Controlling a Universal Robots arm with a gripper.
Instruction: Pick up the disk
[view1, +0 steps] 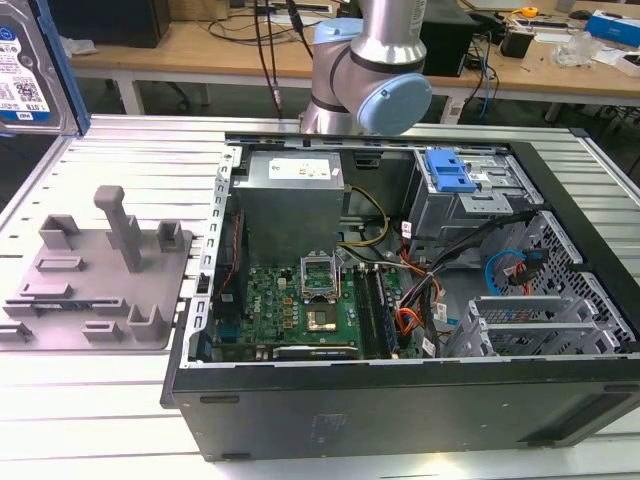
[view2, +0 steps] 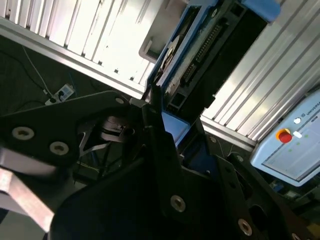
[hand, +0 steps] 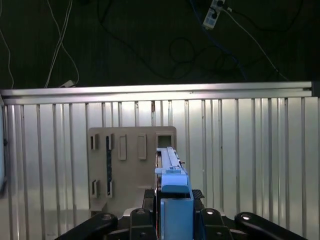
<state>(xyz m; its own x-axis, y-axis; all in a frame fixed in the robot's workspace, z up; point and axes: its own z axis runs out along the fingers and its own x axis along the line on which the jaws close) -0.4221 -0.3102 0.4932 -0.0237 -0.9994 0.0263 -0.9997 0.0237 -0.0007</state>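
1. The disk (view1: 28, 68) was up in the air at the exterior view's top left corner, label facing the camera, well above the grey fixture (view1: 95, 275).
2. In the first wrist view the disk (hand: 172, 192) stood edge-on, blue rail toward the camera, clamped in the gripper (hand: 172, 212); the fixture (hand: 131, 167) lay below on the ribbed metal surface (hand: 250, 160).
3. The second wrist view showed the disk (view2: 200, 50) held by the closed gripper (view2: 167, 137).
4. The open computer case (view1: 400, 290) sat on the surface at the exterior view's right, beside the fixture.
5. The arm's joint (view1: 370, 70) rose behind the case.
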